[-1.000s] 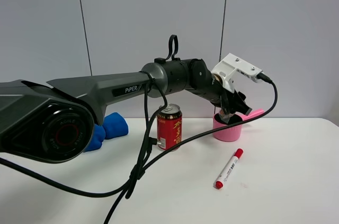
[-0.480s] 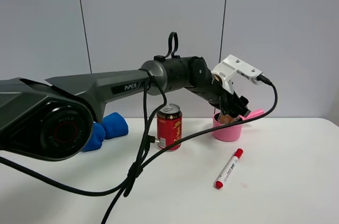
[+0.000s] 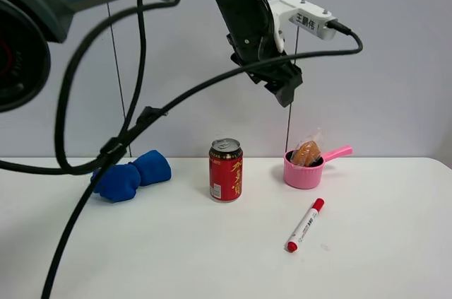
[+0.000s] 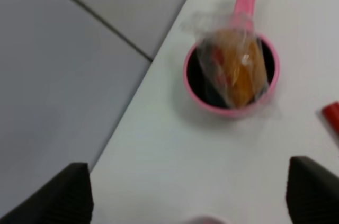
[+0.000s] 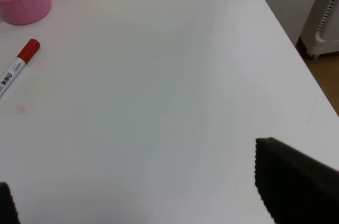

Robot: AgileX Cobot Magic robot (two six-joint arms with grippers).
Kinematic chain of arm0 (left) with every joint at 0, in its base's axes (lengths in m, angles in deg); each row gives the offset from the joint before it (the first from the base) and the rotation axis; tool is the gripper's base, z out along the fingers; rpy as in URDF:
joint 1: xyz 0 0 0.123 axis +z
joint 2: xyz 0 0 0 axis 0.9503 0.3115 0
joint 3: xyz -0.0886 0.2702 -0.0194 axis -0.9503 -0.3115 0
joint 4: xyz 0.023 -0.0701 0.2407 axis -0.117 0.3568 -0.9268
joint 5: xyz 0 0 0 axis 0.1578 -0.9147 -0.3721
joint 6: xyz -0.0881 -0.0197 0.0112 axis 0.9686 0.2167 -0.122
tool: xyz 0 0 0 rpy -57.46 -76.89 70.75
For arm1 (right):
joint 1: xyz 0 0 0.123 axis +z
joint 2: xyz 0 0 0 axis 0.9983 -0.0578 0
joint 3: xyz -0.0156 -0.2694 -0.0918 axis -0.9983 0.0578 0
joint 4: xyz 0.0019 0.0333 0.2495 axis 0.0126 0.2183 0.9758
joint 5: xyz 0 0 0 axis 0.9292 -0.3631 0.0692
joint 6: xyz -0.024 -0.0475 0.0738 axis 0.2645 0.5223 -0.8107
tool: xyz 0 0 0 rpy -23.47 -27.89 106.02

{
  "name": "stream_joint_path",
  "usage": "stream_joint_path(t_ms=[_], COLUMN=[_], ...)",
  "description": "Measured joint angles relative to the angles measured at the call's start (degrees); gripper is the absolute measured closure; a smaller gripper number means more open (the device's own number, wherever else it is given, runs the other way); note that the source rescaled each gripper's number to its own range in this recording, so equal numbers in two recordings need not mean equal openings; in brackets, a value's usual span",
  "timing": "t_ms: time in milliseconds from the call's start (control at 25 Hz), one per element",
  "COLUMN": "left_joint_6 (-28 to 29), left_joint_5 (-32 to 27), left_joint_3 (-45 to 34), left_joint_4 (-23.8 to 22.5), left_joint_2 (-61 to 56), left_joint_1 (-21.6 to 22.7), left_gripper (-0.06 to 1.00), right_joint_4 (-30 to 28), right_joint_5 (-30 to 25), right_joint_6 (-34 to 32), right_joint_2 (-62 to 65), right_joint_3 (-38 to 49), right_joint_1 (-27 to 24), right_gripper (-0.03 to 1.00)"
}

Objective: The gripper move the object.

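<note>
The object, a golden-brown pastry in a clear wrapper, sits in a pink handled cup at the back of the white table. The left wrist view shows it from above, standing up in the cup. My left gripper hangs high above the cup, open and empty; its two black fingertips show far apart in the left wrist view. My right gripper is open and empty high over the right part of the table; it is out of the exterior view.
A red can stands left of the cup. A blue glove lies at the back left. A red-capped marker lies in front of the cup, also in the right wrist view. The table's right edge drops off.
The left gripper was down at the pink cup with the pastry; it has let go and risen high above it. The pastry now rests in the cup.
</note>
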Motion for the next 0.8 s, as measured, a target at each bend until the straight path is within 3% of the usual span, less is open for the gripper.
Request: stream_joint_path(t_ms=[120,320,520,800], left_joint_6=[3.13,9.68,12.41,19.95], left_joint_5=[-4.32,-4.73,-4.73,-4.86], left_joint_3=[-0.25,-7.05,-22.6,-49.27], left_joint_4=[-2.82,-7.02,-7.53,-8.58], left_joint_2=[-2.74,-13.0,-27.83,-51.21], left_joint_1=[0.54,1.36,5.19,15.09], left_gripper=[0.3,0.3,0.3,0.3], right_joint_4=[0.0,0.0,0.0,0.0], right_joint_5=[0.0,0.0,0.0,0.0], right_joint_6=[0.0,0.0,0.0,0.0], right_joint_2=[0.0,0.0,0.0,0.0], right_joint_3=[0.0,0.0,0.0,0.0], right_joint_1=[0.0,0.0,0.0,0.0], right_gripper=[-0.03,-0.03,-0.03,-0.03])
